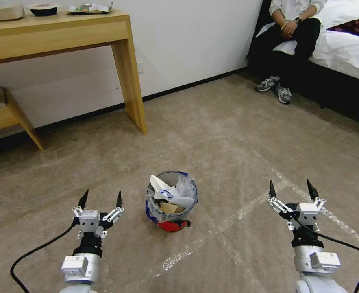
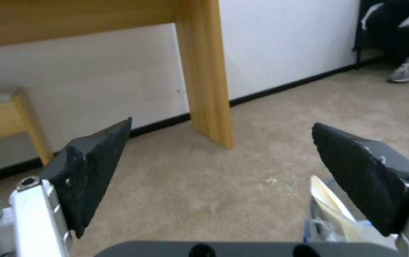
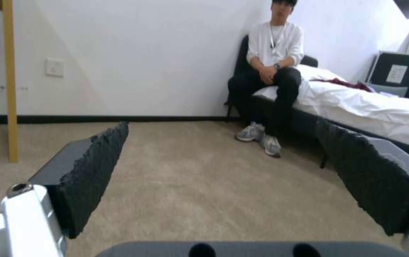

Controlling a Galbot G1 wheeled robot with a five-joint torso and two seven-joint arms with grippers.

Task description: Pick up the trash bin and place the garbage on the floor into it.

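Garbage (image 1: 169,195) hides the trash bin (image 1: 172,203) interior; both grippers empty.

Bin (image 1: 172,200) on floor (image 1: 236,134), centre, between left gripper (image 1: 101,198) and right gripper (image 1: 291,189). Garbage (image 1: 169,194) inside bin. Desk (image 1: 57,34) behind, to left, against wall. Bed (image 1: 346,49) far right.

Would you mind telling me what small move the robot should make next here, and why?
Probably swing the left gripper toward the trash bin to take its rim. The bin stands on the floor between both open, empty grippers, nearer the left one, and the left wrist view catches its bag at the edge. The right gripper hovers farther off. The bin already holds paper, and no loose garbage is visible.
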